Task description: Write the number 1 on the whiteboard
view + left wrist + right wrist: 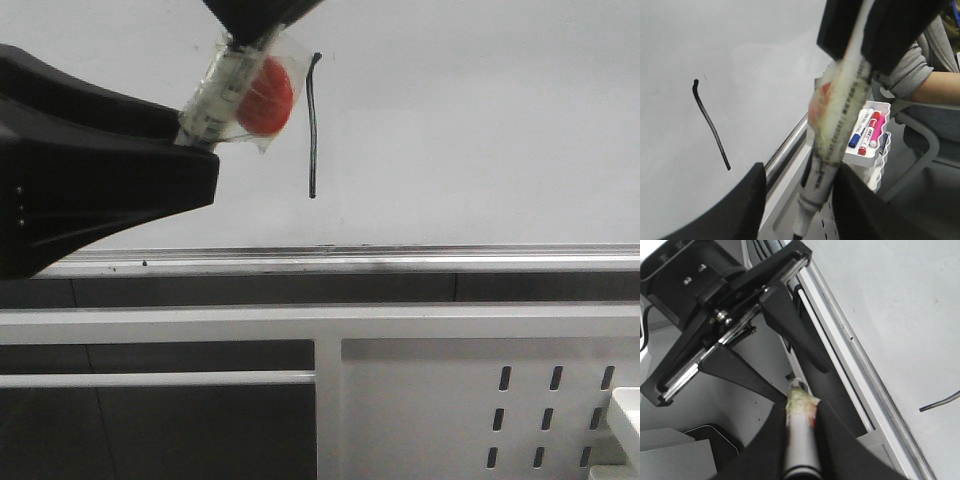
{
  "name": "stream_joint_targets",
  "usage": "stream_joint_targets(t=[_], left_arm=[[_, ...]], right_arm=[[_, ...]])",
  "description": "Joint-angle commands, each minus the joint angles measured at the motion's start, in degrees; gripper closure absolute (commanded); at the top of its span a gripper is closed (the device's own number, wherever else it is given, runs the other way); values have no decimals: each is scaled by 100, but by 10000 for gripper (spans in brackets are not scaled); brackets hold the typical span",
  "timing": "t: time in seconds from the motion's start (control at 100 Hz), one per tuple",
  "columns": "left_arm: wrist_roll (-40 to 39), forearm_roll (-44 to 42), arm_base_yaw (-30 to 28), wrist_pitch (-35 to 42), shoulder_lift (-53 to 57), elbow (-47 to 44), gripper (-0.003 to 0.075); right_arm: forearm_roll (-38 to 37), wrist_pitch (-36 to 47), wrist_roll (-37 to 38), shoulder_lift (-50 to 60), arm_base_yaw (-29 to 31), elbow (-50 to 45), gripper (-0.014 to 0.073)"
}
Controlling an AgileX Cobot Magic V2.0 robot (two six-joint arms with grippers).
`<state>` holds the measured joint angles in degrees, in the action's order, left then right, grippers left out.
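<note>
We see the whiteboard (500, 130) filling the upper front view, with its metal rail (400, 262) below. The left gripper (799, 170) is spread wide; the right wrist view shows both its fingers apart on their slide. The right gripper (801, 407) pinches a white marker (840, 125) wrapped in clear tape with a red patch. The marker's dark tip points down between the left fingers (752, 200); we cannot tell whether it touches them. The number 1 (313, 125) stands on the board just beside the marker, apart from both grippers. Only the left wrist view shows a white tray (883, 107) holding coloured pens (867, 135).
</note>
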<state>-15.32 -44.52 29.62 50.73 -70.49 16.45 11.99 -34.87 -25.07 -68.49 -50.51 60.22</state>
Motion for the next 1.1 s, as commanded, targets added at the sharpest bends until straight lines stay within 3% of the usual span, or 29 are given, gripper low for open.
stream_joint_targets(t=[0.0, 0.51, 0.58, 0.75, 1.09], left_arm=[[11, 242, 2, 515, 67, 161, 450], [11, 242, 2, 514, 67, 161, 465], [11, 242, 2, 514, 67, 161, 514], [11, 242, 2, 514, 67, 161, 740], [1, 122, 2, 442, 67, 134, 740]], right_arm=[[-20, 395, -45, 113, -7, 210, 663], [37, 446, -45, 113, -7, 210, 663], [46, 446, -45, 113, -7, 210, 663], [85, 446, -45, 113, -7, 210, 663], [196, 376, -45, -62, -18, 210, 663]])
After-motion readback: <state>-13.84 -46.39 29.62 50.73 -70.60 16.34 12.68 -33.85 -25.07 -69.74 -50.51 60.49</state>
